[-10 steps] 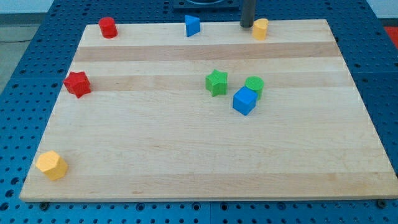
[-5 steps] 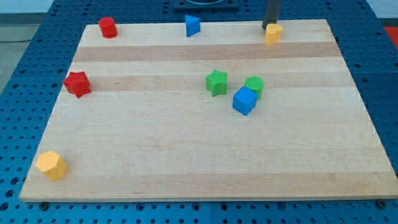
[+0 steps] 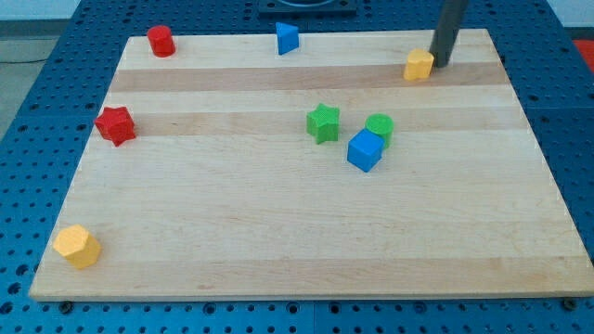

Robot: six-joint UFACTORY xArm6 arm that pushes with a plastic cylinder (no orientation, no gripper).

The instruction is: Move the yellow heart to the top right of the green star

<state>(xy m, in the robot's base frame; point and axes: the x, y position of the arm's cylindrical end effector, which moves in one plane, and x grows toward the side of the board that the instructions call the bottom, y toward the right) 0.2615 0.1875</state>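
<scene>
Wooden board (image 3: 278, 250), from the view's left: yellow hexagonal block (image 3: 76, 246), red star (image 3: 115, 124), red cylinder (image 3: 161, 41), blue triangular block (image 3: 287, 38), green star (image 3: 323, 122), blue cube (image 3: 365, 150), green cylinder (image 3: 379, 127). Yellow heart (image 3: 419, 65) — near the top edge, up and right of the green star. The rod descends almost upright from the top; my tip (image 3: 438, 64) touches the heart's right side — a bare rod, nothing to open or close.
</scene>
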